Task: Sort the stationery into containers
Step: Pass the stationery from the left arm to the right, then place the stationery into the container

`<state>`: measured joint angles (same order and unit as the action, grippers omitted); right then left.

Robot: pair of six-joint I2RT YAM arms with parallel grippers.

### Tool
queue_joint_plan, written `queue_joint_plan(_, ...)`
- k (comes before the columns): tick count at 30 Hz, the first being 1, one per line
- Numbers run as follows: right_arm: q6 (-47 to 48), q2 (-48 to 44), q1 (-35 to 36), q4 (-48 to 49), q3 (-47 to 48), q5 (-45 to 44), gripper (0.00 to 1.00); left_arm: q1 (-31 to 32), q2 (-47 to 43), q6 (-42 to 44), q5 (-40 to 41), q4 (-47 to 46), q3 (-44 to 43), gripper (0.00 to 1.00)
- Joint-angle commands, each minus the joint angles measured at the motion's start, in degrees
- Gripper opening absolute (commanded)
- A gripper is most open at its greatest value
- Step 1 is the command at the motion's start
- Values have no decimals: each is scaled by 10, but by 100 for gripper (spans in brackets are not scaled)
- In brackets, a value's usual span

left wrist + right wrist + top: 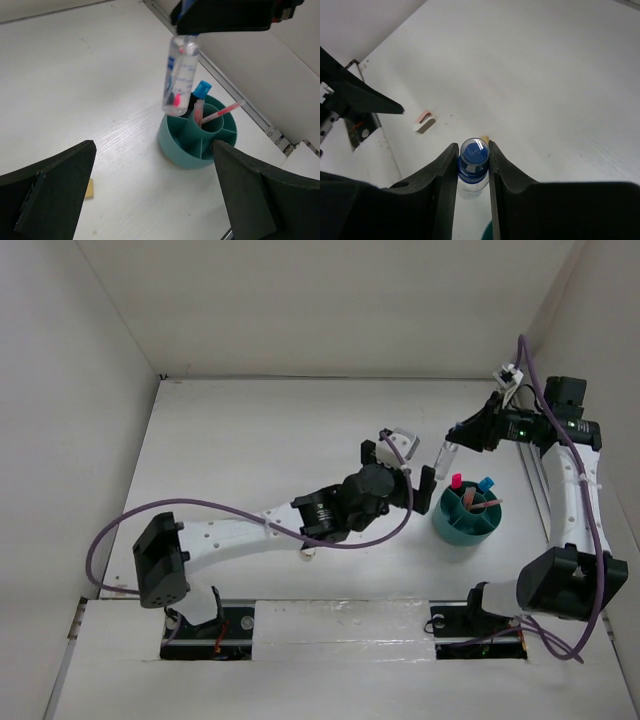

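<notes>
**Bottle hanging cap-up beside the cup**

We are holding the clear bottle (181, 75) in the air, pinched at its blue cap by the right gripper (472, 150), whose two fingers are pressing on either side of the cap. Gripping it at the top is letting the body hang free below the fingers, so the base can go into an opening first. The bottle's long axis is running nearly straight up and down, cap toward the gripper and base toward the table, with a slight lean.

Just below and a little beyond the bottle's base, the teal cup (170, 142) is standing upright. From the left wrist view the base looks to be hovering near the cup's far rim. We cannot tell whether it is lined up over a compartment yet. A blue-capped highlighter (202, 90) and a thin pink pen (222, 112) are already standing in the cup, so we judge the bottle needs one of the free sections.

The left gripper (152, 150) is facing the cup from the other side with its fingers spread wide and nothing between them. The tan eraser (89, 189) is lying on the table near its left finger, and the pinkish stapler (425, 121) is lying well to the left of the right gripper. Both are waiting to be sorted.
</notes>
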<state>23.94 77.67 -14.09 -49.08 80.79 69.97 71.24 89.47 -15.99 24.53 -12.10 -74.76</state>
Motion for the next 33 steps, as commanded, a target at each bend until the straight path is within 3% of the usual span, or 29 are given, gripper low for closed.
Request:
queue_joint_plan(1, 30, -17, -35, 20, 22, -13, 0, 2, -64, -45, 30, 34, 32, 100)
queue_joint_plan(6, 42, -43, -102, 20, 27, -63, 0, 2, -125, -136, 111, 152, 68, 100)
queue_joint_plan(9, 42, -53, -150, 20, 38, -91, 0, 2, -159, -168, 131, 190, 114, 100)
queue_joint_plan(13, 28, -71, -162, 49, 38, -155, 0, 2, -223, -210, 136, 223, 163, 100)
queue_joint_plan(21, 4, -97, -232, 69, 24, -191, 0, 2, -249, -292, 173, 338, 202, 100)
queue_joint_plan(25, 4, -119, -276, 69, -14, -211, 0, 2, -249, -298, 179, 343, 220, 100)
queue_joint_plan(30, 50, -103, -276, 30, -45, -216, 0, -4, -254, -285, 174, 317, 238, 100)
queue_joint_plan(33, 102, -103, -281, 20, -81, -153, 0, -4, -254, -280, 174, 299, 244, 100)
